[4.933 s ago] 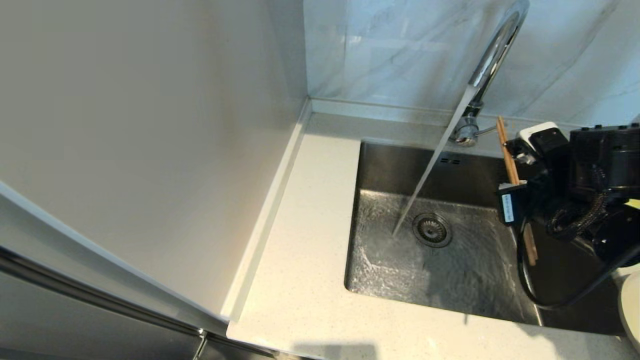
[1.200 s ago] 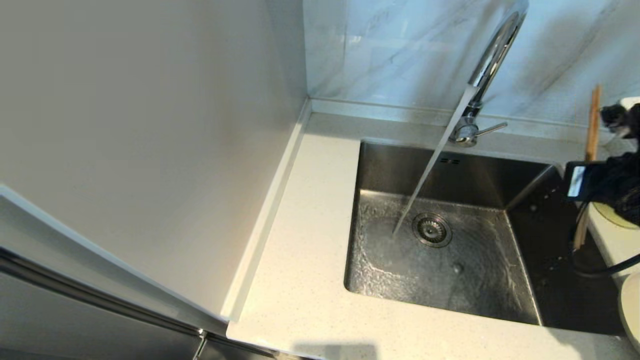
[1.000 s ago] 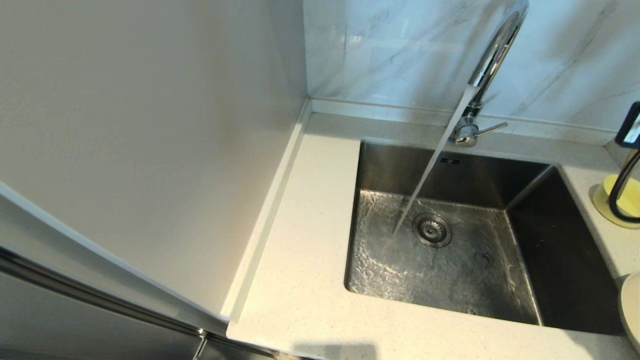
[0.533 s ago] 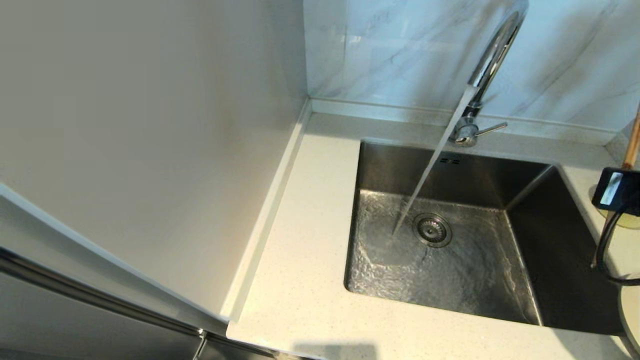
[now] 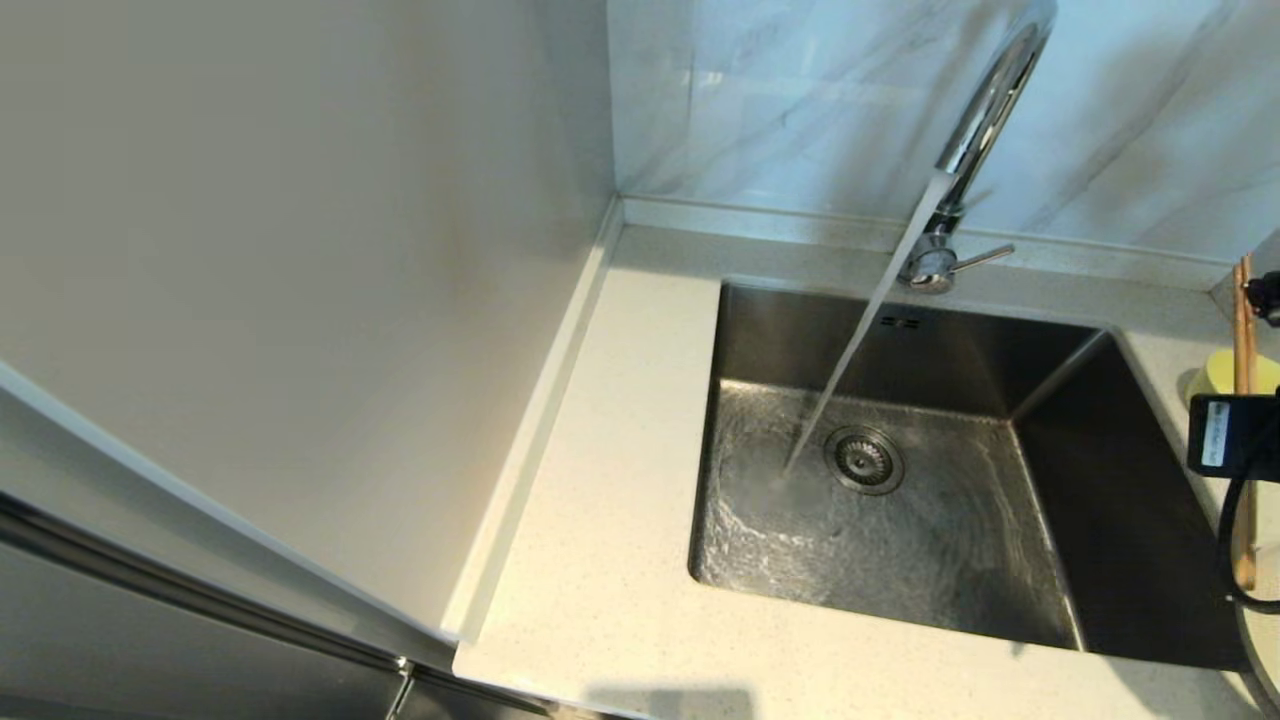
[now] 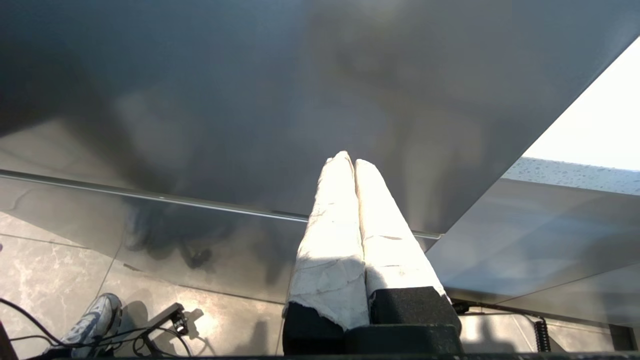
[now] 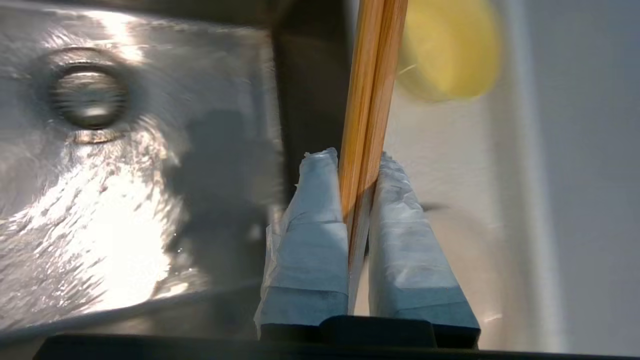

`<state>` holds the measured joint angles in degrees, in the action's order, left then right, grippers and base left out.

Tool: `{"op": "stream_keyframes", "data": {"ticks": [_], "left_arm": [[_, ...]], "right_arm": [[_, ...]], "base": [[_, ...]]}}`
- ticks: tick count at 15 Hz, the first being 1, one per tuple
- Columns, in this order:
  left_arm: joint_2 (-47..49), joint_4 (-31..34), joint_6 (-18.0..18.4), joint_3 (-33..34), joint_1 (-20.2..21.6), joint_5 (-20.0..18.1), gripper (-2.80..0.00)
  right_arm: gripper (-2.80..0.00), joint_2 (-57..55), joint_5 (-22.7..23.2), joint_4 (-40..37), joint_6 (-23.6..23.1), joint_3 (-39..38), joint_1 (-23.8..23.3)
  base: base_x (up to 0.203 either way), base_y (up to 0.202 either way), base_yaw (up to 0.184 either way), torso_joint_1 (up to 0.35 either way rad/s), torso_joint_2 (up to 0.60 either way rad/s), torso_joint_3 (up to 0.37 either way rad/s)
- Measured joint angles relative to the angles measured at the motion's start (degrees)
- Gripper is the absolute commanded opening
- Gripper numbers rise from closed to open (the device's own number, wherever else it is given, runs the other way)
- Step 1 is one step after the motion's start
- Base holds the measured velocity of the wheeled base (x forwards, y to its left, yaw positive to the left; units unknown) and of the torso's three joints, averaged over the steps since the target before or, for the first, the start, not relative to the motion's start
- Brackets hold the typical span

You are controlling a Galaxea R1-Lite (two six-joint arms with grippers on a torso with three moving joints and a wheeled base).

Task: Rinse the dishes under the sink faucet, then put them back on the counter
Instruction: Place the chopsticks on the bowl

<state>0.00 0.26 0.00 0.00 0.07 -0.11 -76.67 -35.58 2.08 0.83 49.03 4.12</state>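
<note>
Two chopsticks (image 7: 369, 95) are pinched in right end effector (image 7: 359, 190), closed tight, over tabletop (image 5: 1190, 340) right edge nr bowl (image 7: 447, 50); should be lowered flat, released gently.

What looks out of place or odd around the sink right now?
The faucet is running into the basin with nothing under the stream. The right hand holds the chopsticks off over the counter by the yellow bowl.

Counter (image 5: 620, 560) left of basin (image 5: 1000, 350) bare; faucet (image 5: 985, 110) and water stream (image 5: 850, 360) cross basin middle.
</note>
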Motion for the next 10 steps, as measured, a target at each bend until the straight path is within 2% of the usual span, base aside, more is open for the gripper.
{"op": "stream_keyframes", "data": {"ticks": [3,6,8,10], "left_arm": [[0.0,0.0,0.0,0.0,0.0,0.0,-2.80],[0.0,0.0,0.0,0.0,0.0,0.0,-2.80],[0.0,0.0,0.0,0.0,0.0,0.0,-2.80],[0.0,0.0,0.0,0.0,0.0,0.0,-2.80]], "right_arm": [[-2.80,-3.4,0.1,0.1,-16.4,8.4,-9.0],[-2.80,-7.1,1.5,-1.1,-31.4,17.8,-14.8],[-2.80,-9.7,4.2,-5.9,-36.2,24.9,-16.8],[-2.80,-12.2,6.6,-14.0,-37.2,32.7,-18.0]], "base": [[0.000,0.000,0.000,0.000,0.00,0.000],[0.000,0.000,0.000,0.000,0.00,0.000],[0.000,0.000,0.000,0.000,0.00,0.000],[0.000,0.000,0.000,0.000,0.00,0.000]]}}
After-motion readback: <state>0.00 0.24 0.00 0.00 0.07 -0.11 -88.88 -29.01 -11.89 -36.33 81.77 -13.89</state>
